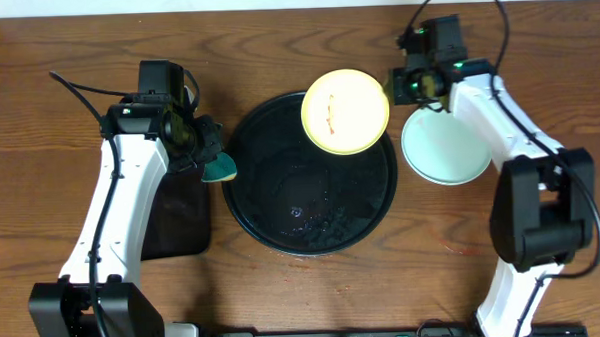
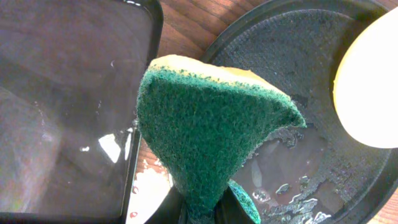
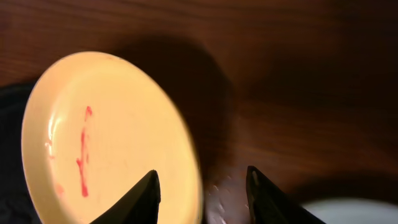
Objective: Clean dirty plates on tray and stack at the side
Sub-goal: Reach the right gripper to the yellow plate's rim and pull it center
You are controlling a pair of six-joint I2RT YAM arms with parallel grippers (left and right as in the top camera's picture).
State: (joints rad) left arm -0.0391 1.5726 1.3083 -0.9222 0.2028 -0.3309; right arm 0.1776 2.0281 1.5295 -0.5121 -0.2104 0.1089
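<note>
At the tray's (image 1: 282,224) upper right rim lies the yellow plate (image 1: 345,110), partly over the tray and partly beyond it. A red smear (image 3: 83,149) runs down its face, so we judge it not yet cleaned. Our right gripper (image 3: 202,171) sits at the plate's far side from the tray's centre. Its jaws are apart with the plate's edge between them. Neither finger looks pressed to the plate, so we read the jaws as spread, not yet a hold.

Just right of the tray, on the table (image 1: 275,29), rests the mint plate (image 1: 445,151). We cannot tell whether it is one plate or two stacked. At the tray's left rim our left gripper (image 1: 204,152) is clamped on the sponge (image 2: 205,118), its green face turned toward the camera. Whether it touches the tray we cannot tell.

We judge the step in hand to be the yellow plate's wash, with the grasp not yet made. Next, the right jaws need to close on the plate's edge and steady it over the tray. The sponge must then cross from the tray's left rim to the smear, green side down. The thin edge may slip, and a plate perched on the tray's rim may tip. Once wiped, it belongs on the mint plate right of the tray.
</note>
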